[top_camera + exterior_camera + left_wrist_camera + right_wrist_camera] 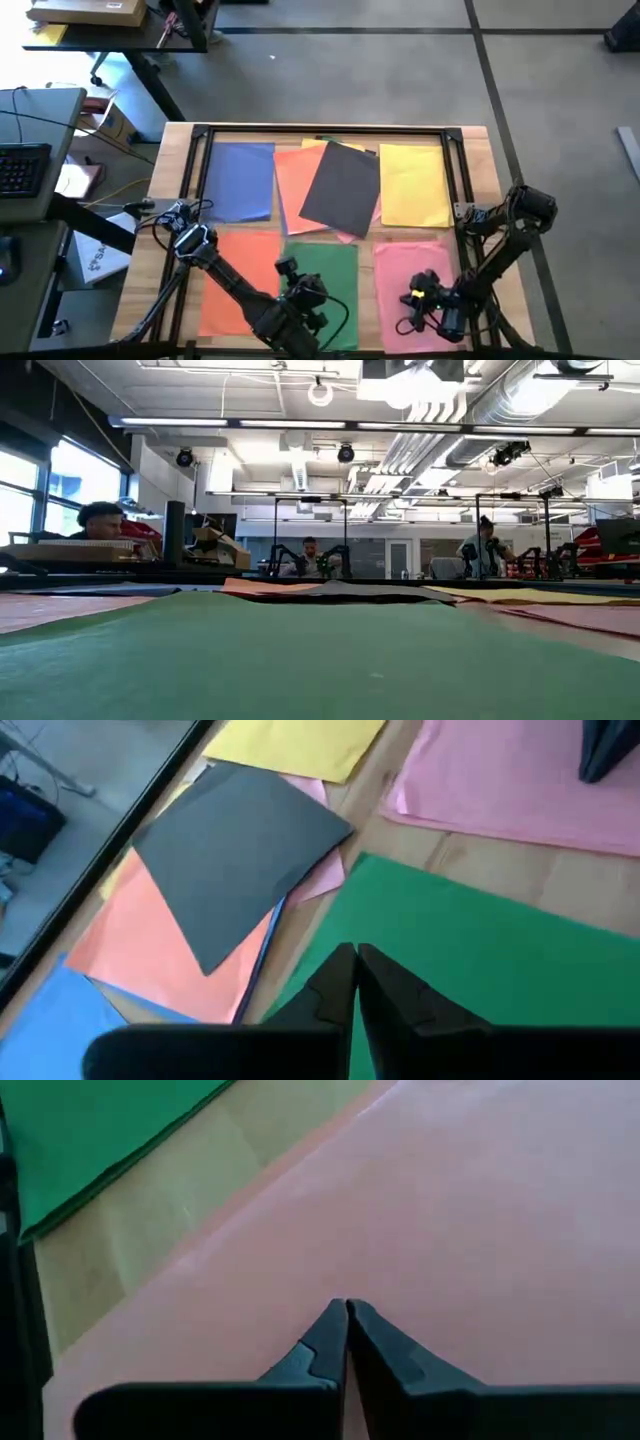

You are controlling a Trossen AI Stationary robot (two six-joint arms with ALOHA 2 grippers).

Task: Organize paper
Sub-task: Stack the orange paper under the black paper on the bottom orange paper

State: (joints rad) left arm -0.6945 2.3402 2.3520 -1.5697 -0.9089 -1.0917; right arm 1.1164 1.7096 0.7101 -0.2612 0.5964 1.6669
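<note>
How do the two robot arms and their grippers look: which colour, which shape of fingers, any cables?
Both arms are dark, nearly black, built of jointed tube-like links with loose black cables looping along them. The left gripper and the right gripper each have two flat black fingers tapering to a point, with small notches on their inner edges. A small yellow spot shows near the right arm's wrist in the high view.

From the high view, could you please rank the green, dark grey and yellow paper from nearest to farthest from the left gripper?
Left gripper, shut, over the table's near edge:
1. Green paper, directly beneath it.
2. Dark grey paper, tilted atop the middle pile.
3. Yellow paper, far-right corner.
</note>
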